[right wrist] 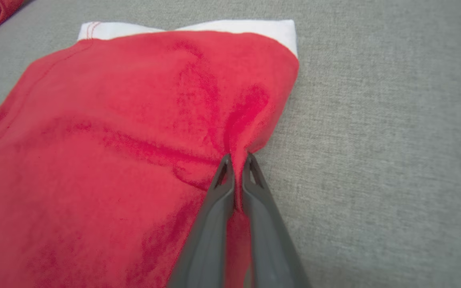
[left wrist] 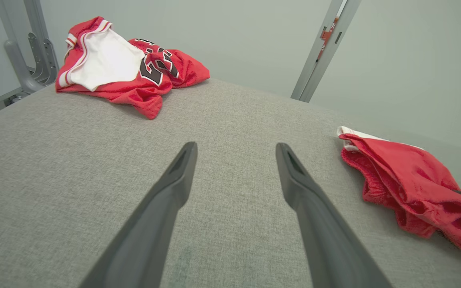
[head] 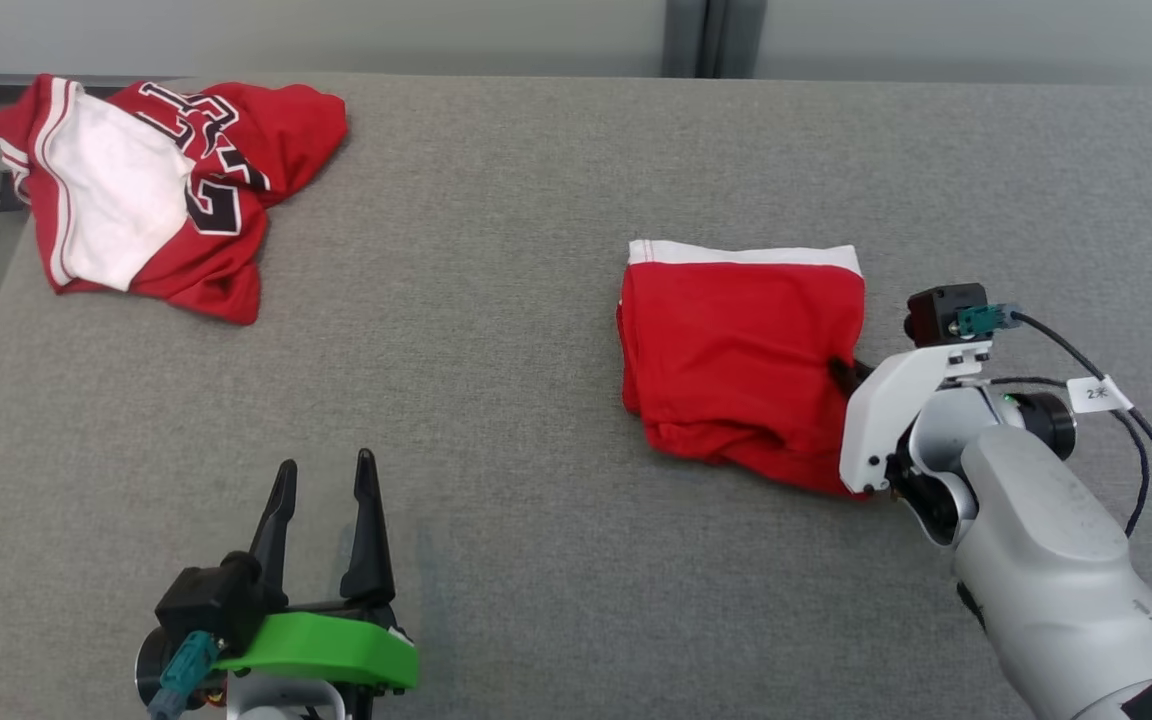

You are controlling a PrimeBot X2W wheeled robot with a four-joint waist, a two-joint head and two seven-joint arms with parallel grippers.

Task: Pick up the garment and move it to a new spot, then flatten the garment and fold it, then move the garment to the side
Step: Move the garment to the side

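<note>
You see a plain red garment (head: 741,350) with a white band along one edge, a red jersey (head: 266,140) with white lining, striped trim and black white-edged numerals, and a heathered grey table (head: 496,330).

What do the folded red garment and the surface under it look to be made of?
Folded red garment: soft matte fabric, perhaps sports polyester; it gathers in soft creases where the right gripper pinches it. Table: grey woven cloth cover, matte, with a fine flecked weave; what lies beneath is hidden.
</note>
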